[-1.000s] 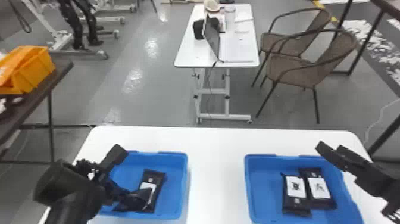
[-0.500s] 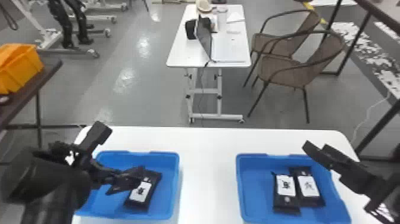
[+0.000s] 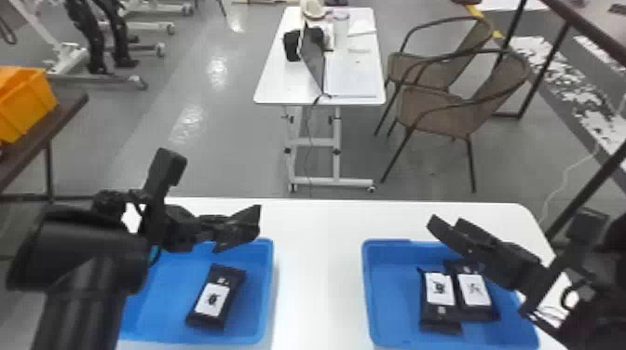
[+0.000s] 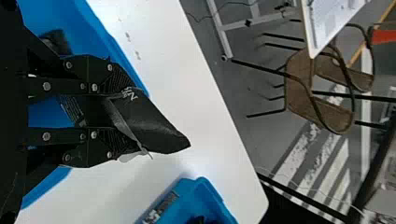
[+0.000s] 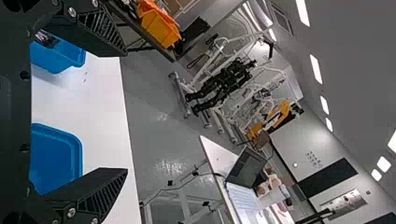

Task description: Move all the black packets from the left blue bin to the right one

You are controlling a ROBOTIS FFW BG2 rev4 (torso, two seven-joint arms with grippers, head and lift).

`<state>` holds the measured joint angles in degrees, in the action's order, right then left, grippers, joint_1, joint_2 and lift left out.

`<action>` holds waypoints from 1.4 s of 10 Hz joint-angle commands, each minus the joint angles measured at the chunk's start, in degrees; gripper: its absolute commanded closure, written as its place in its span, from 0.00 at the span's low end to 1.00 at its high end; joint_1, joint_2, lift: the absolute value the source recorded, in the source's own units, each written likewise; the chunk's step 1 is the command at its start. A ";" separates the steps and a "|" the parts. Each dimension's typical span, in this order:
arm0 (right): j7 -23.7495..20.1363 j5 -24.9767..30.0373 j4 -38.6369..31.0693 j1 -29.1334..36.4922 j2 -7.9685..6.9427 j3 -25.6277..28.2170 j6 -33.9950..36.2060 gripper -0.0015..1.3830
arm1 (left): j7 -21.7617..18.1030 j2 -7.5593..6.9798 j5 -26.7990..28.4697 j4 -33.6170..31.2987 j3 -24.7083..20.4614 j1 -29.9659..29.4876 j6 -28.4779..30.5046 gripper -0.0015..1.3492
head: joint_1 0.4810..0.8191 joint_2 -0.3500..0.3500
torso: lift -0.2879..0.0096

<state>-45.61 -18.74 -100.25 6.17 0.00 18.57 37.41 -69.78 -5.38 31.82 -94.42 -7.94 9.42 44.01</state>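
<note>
My left gripper (image 3: 219, 229) is raised over the back of the left blue bin (image 3: 268, 298), holding a black packet (image 3: 240, 228). In the left wrist view, the left gripper (image 4: 119, 115) is shut on that crumpled packet (image 4: 152, 122). Another black packet (image 3: 215, 297) with a white label lies in the left bin. Inside the right blue bin (image 3: 368, 288) two labelled black packets (image 3: 439, 302) lie side by side. Above that bin's back edge is my right gripper (image 3: 449, 231); in the right wrist view the right gripper (image 5: 122, 112) has its fingers wide apart with nothing between them.
Both bins stand on a white table (image 3: 316, 279), with a strip of tabletop between them. Beyond it are a smaller white table (image 3: 279, 88) with a laptop and two brown chairs (image 3: 438, 107). An orange crate (image 3: 25, 104) sits on a dark table at the left.
The left gripper has risen from inside the left bin and shifted right with the packet. The other packet there is now uncovered. The head view has shifted slightly; the right gripper has moved left.
</note>
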 commanded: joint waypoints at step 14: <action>-0.44 2.83 2.52 -6.87 1.41 -11.19 -13.07 0.10 | 11.69 0.81 -52.56 21.12 10.75 8.51 -11.76 0.70 | 0.63 0.35 | 0.97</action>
<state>-46.05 -15.84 -97.92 -0.04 0.75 8.70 24.41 -58.12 -4.81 -21.28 -73.42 2.67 17.68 31.55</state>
